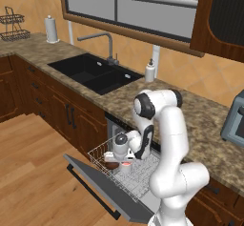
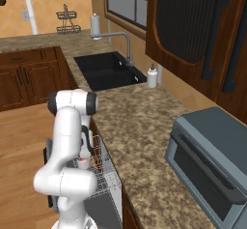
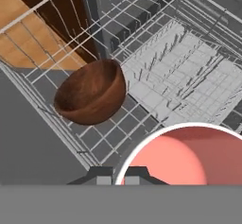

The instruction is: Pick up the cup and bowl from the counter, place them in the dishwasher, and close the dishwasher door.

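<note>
1. Dishwasher open under the worktop, its door dropped flat toward the wood floor, black bar handle on the outer edge.
2. White wire rack pulled out over the door.
3. Bowl, dark reddish-brown, sits in the rack at its front corner, tilted, opening turned partly sideways; also seen in the left base view.
4. Cup, white rim and pink-red inside, right beside the bowl in the rack, just off it toward the dishwasher cavity; left base view shows it under the hand.
5. Tool hangs directly above the cup, fingers pinched on the cup's rim, jaws narrow; cup wall sits between the tips.
6. Tool in the left base view is low over the rack, arm folded down from the worktop edge.
7. Black sink and faucet further along the worktop from the dishwasher, soap bottle next to the sink.
8. Grey toaster oven on the worktop on the dishwasher's other side.
</note>
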